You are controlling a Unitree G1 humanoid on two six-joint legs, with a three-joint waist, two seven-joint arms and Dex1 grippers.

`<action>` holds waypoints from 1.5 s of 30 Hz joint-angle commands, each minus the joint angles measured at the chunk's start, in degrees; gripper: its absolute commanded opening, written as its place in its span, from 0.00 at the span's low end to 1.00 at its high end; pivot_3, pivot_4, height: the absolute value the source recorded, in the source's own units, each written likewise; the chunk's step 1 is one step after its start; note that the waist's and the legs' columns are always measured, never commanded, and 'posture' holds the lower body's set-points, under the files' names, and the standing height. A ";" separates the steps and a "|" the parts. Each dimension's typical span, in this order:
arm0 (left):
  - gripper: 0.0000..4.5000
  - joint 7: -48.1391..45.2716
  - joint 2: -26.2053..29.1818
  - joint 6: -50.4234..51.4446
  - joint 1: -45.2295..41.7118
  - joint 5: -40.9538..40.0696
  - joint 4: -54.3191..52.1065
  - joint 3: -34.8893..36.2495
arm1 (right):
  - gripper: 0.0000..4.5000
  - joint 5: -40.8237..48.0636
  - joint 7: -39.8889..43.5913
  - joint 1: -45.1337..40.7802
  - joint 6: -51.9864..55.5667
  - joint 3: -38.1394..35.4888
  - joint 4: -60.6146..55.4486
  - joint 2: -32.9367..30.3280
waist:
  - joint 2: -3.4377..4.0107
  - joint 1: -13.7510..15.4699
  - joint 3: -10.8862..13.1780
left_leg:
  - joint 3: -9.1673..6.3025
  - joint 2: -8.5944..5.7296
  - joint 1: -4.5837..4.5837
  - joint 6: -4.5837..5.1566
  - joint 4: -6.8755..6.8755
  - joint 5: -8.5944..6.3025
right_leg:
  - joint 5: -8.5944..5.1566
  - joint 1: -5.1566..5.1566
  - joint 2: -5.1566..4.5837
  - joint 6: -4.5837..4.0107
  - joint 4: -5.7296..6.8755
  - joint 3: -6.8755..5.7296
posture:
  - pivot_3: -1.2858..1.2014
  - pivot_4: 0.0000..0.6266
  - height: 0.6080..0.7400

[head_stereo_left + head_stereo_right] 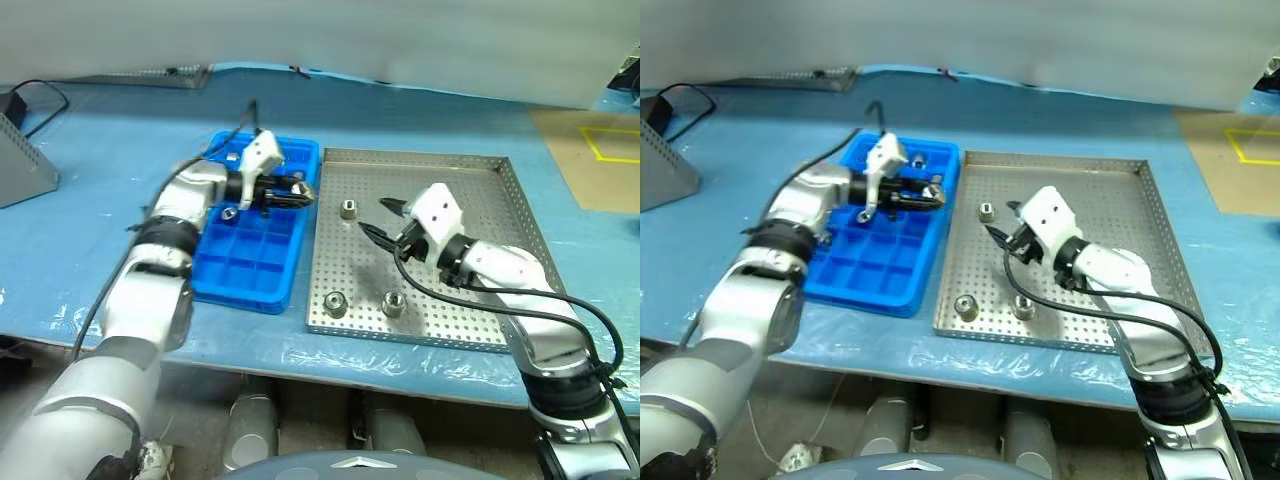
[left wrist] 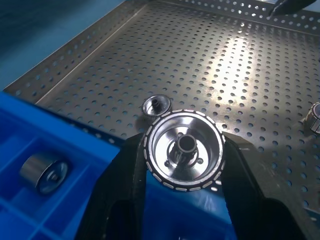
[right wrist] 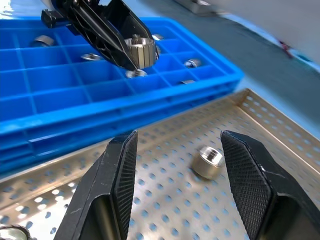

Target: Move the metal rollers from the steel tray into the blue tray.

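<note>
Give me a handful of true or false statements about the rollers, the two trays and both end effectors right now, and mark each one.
1. The left end effector is shut on a metal roller. True.
2. The right end effector is shut on a roller. False: it is open, with nothing between its fingers.
3. Three rollers lie on the steel tray. True: one near the rim next to the blue tray, two near the front rim.
4. The blue tray holds no rollers. False: several already sit in its compartments.
5. The held roller hangs over the blue tray. True.
</note>
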 commanded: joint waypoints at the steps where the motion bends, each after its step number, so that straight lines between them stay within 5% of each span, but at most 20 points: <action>1: 0.39 2.26 2.83 6.65 5.32 -3.10 -12.45 1.57 | 0.61 1.14 2.59 -2.94 -3.13 1.26 1.66 0.83 | 0.00 0.89 0.00 | -0.01 0.01 -0.03 -0.02 0.00 0.01 | 0.00 -0.01 0.00 -0.01 0.01 -0.04 | 0.60 0.24 1.00; 13: 0.39 9.14 11.31 20.57 27.35 -12.51 -40.18 6.36 | 0.61 0.46 6.92 -6.75 -7.17 4.15 7.99 2.70 | 0.02 3.67 0.02 | -0.04 0.03 0.01 -0.22 -0.01 0.11 | -0.02 -0.08 -0.04 0.01 0.25 -0.04 | 0.64 0.24 1.00; 34: 0.39 13.69 16.30 18.29 32.87 -11.95 -33.05 3.21 | 0.61 -0.97 8.09 -6.23 -7.49 3.78 8.99 2.17 | 0.05 3.78 -0.01 | -0.09 0.00 0.16 -0.46 -0.02 0.26 | -0.12 -0.29 -0.01 -0.03 0.81 0.10 | 0.62 0.24 1.00; 35: 0.54 13.37 16.30 18.25 32.82 -12.28 -32.87 3.10 | 0.61 -1.07 7.98 -6.18 -7.50 3.71 8.95 2.18 | 0.06 3.71 -0.01 | -0.08 -0.01 0.18 -0.46 -0.02 0.26 | -0.13 -0.29 -0.01 -0.03 0.82 0.12 | 0.62 0.24 1.00; 40: 0.88 11.88 17.30 19.00 32.25 -12.35 -31.87 1.47 | 0.61 -1.47 7.49 -5.67 -7.46 3.42 8.63 2.06 | 0.07 3.62 -0.02 | -0.08 -0.02 0.25 -0.48 -0.02 0.27 | -0.17 -0.28 -0.01 0.04 0.87 0.16 | 0.62 0.24 1.00; 45: 0.88 11.02 17.66 17.91 28.84 -12.41 -31.24 0.89 | 0.61 -1.46 6.81 -5.14 -7.27 2.93 8.12 1.58 | 0.07 3.51 -0.02 | -0.07 -0.02 0.25 -0.48 -0.02 0.27 | -0.16 -0.27 -0.01 0.02 0.87 0.16 | 0.61 0.24 1.00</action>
